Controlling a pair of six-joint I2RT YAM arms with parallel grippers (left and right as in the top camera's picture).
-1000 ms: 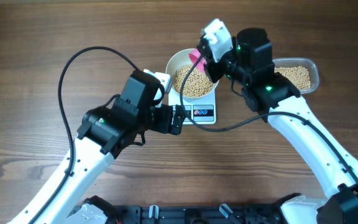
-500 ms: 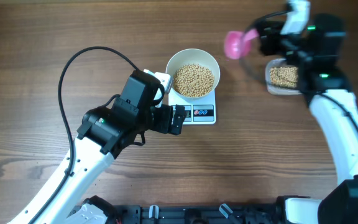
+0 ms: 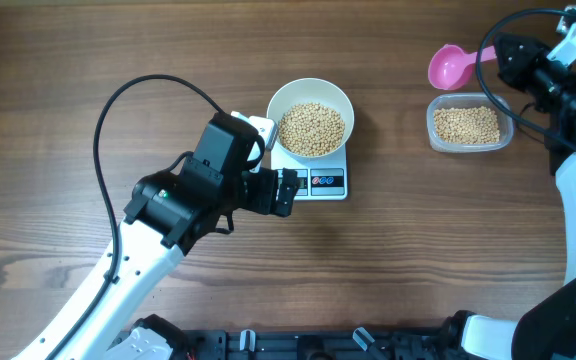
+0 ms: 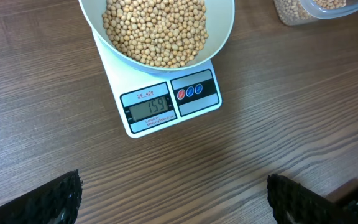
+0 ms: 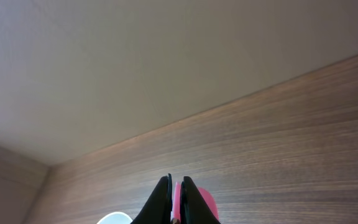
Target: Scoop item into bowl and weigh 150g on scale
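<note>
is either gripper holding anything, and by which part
The right gripper pinches the pink scoop by its handle; the left gripper is open and empty.

The round white bowl (image 4: pixel 224 28) and the clear plastic tub (image 4: pixel 334 11) are cut off by the left wrist view's top edge. The pink plastic scoop (image 5: pixel 204 208) sticks out from the right jaws.

Matt wood-grain table (image 3: pixel 418 260), glossy bowl (image 3: pixel 311 89), clear plastic tub (image 3: pixel 470 97)
</note>
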